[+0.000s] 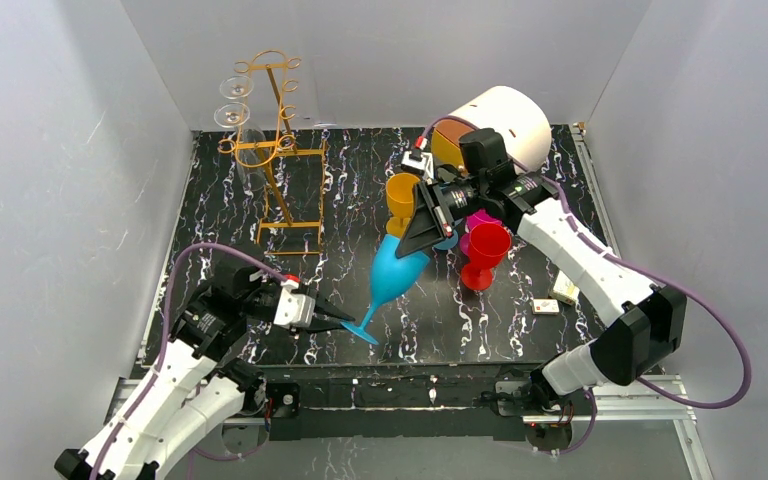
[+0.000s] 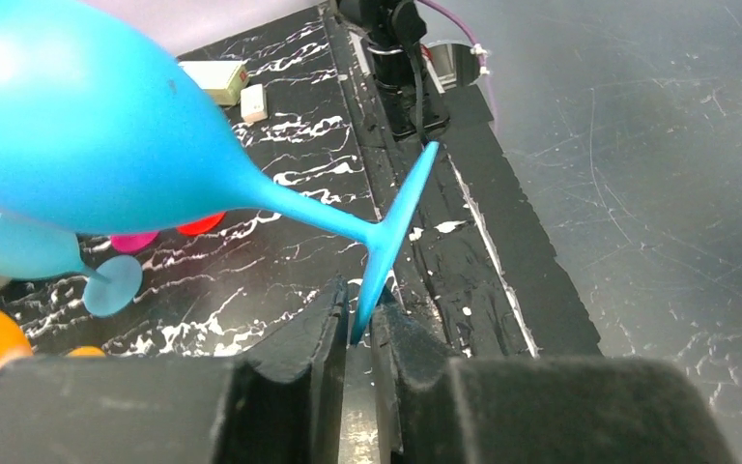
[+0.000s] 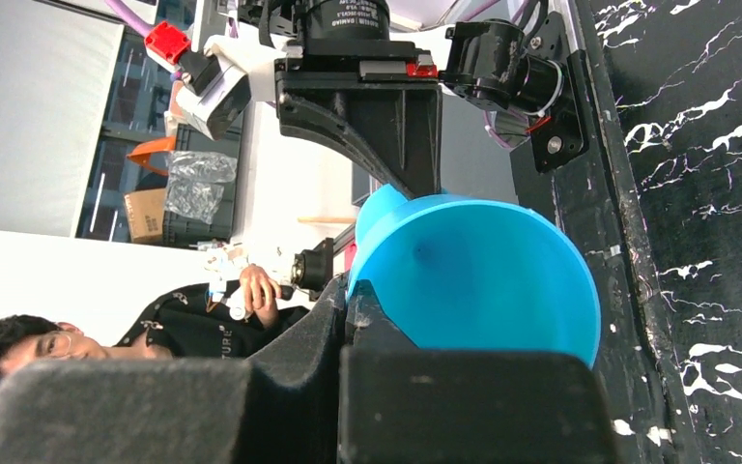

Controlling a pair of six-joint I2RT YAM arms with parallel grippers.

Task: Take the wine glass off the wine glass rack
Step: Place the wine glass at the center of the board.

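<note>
The gold wire wine glass rack (image 1: 278,150) stands at the back left, with clear glasses (image 1: 232,115) hanging from its hooks. A blue wine glass (image 1: 398,270) hangs tilted over the middle of the table, away from the rack. My left gripper (image 1: 345,318) pinches the edge of its round foot (image 2: 398,227), the jaws (image 2: 357,314) nearly together. My right gripper (image 1: 430,235) is shut on the rim of the blue bowl (image 3: 483,271), one finger inside and one outside (image 3: 348,300).
An orange cup (image 1: 400,195), a red glass (image 1: 485,250) and a magenta one (image 1: 480,220) crowd beside the right gripper. Behind them lies a white cylinder (image 1: 500,125). Two small boxes (image 1: 565,288) lie at the right. A second blue glass (image 2: 19,251) stands nearby.
</note>
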